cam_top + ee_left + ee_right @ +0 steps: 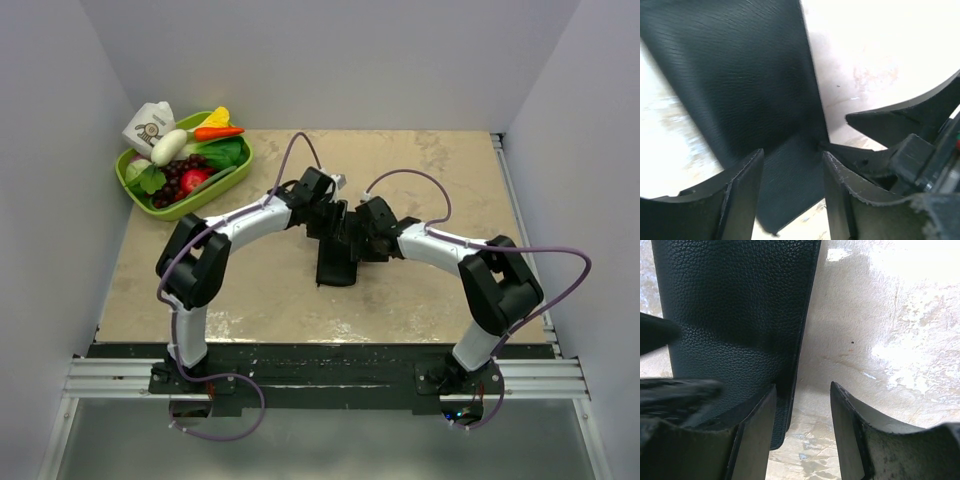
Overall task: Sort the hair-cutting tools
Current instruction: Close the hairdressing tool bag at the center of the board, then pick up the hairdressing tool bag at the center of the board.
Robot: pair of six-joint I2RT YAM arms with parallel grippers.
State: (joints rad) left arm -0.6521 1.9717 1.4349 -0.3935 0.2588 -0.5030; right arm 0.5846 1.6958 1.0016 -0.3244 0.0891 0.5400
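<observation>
No scissors and no comb show in any view. A flat black case (336, 262) lies on the table's middle. Both grippers meet over its far end. My left gripper (328, 218) is open; in the left wrist view the case (740, 85) lies under and between the open fingers (790, 195), with the right gripper's black fingers at the right. My right gripper (362, 232) is open; in the right wrist view the case's edge (740, 315) sits under the left finger, and bare table shows between the fingers (802, 432).
A green tray (230, 178) of toy fruit and vegetables, with a small white carton (150, 124), stands at the far left. The table is tan stone-patterned (450, 180), walled in grey on three sides. A metal rail (320, 375) runs along the near edge.
</observation>
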